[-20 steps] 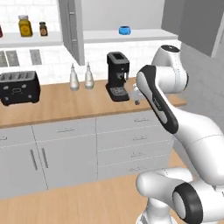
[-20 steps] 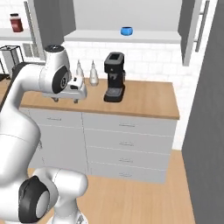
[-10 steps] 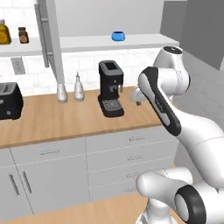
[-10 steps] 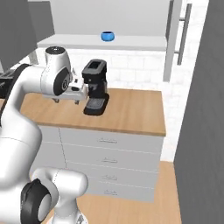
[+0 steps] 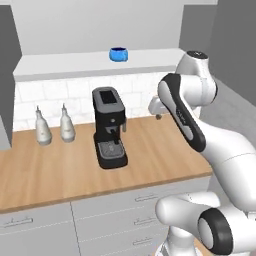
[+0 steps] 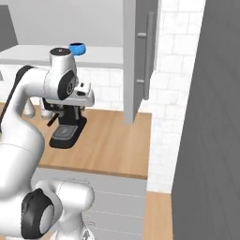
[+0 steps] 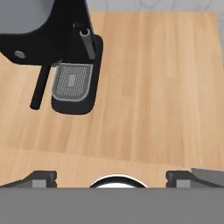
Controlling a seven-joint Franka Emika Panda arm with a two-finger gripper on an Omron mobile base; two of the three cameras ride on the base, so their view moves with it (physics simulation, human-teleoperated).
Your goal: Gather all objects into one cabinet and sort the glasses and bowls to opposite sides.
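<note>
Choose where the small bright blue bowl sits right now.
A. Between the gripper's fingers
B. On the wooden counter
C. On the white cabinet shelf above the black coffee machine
C: the small bright blue bowl rests on the white cabinet shelf, above the black coffee machine.

So the small bowl (image 5: 118, 54) sits up on the cabinet's shelf board (image 5: 75, 64), right above the coffee machine (image 5: 109, 127), which stands on the counter (image 5: 150, 160) against the back wall. Two bottles (image 5: 52, 125) stand side by side on the counter, left of the machine. An open cabinet door (image 6: 138, 56) hangs to the right of the bowl, over the counter's right end.
</note>
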